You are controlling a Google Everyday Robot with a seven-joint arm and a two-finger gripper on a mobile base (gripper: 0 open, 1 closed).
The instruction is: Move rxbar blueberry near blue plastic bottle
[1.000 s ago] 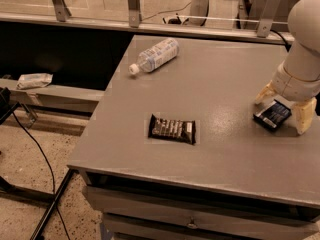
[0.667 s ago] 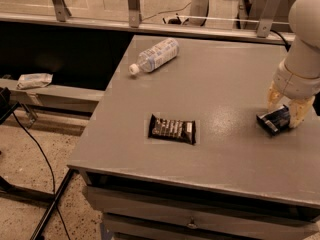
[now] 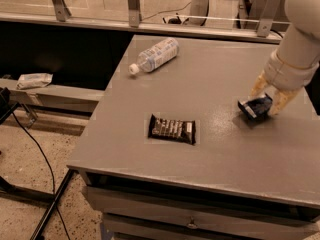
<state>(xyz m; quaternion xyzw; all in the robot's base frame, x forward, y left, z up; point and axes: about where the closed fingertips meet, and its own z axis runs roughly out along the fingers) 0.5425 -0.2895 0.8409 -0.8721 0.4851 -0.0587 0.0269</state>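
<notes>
The rxbar blueberry [image 3: 255,107], a small dark navy wrapped bar, is tilted up off the grey table [image 3: 215,74] at the right, held between my gripper's tan fingers [image 3: 259,84]. My gripper [image 3: 266,100] is shut on it, just above the tabletop. The blue plastic bottle [image 3: 153,55], clear with a pale label and white cap, lies on its side at the table's far left, well away from the bar.
A larger black-brown wrapped bar [image 3: 172,129] lies flat at the table's front centre, nearer the front than the gripper and the bottle. The table has a drawer front [image 3: 190,219] below. A low bench with a crumpled wrapper [image 3: 33,80] stands left of the table.
My gripper has closed on the navy bar, tipped it up off the table and shifted it slightly to the left.
</notes>
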